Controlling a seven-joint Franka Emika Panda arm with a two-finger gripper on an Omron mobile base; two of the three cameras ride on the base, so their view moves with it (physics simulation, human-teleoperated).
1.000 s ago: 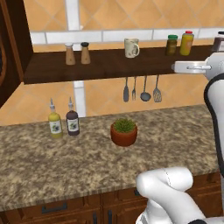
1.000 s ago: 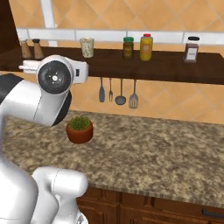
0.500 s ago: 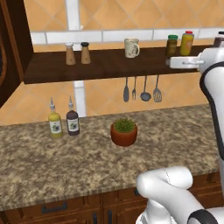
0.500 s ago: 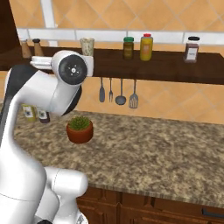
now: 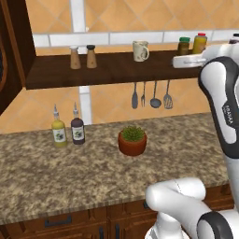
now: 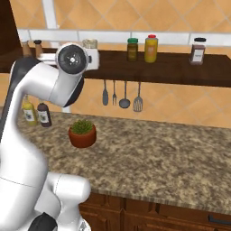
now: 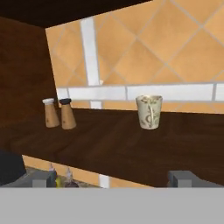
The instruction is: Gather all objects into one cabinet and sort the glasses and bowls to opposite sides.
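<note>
Since a second earlier the white arm has been swung leftward in the left base view and raised toward the shelf, while the mug, jars and bottles have been left where they stood. The small cream-beige handled mug with a faint leafy print [image 7: 149,112] is seen upright on the dark wooden wall shelf [image 7: 113,140], near its back edge against the tiled wall, well apart from the two cork-brown salt and pepper shakers [image 7: 59,113] to its left in the hand view. The claw [image 7: 111,178] is held wide, nothing between its tips, and is pointed along the shelf with the mug ahead and slightly to one side. It is judged that a reach for the mug is being set up; the mug could be knocked over or pushed against the wall if the approach is off-centre, and the handle is seen facing the hand camera. On the speckled granite tabletop [image 5: 42,172] a terracotta plant pot [image 5: 132,141] and two sauce bottles [image 5: 67,131] are stood. No writing on any label can be read.
</note>
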